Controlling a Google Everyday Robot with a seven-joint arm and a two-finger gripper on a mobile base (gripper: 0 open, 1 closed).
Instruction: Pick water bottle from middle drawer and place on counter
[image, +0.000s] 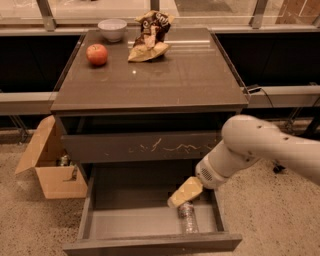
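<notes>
The water bottle (187, 218) lies lengthwise on the grey floor at the right side of the open middle drawer (130, 220). My gripper (184, 193) hangs from the white arm reaching in from the right. It is inside the drawer, directly over the bottle's far end, which it hides. The counter (165, 75) is the glossy dark top of the cabinet above.
A red apple (97, 54), a white bowl (112, 28) and a crumpled snack bag (149, 39) sit at the back of the counter. The upper drawer front with pale scratch marks (150, 147) is closed. An open cardboard box (50, 165) stands on the floor to the left.
</notes>
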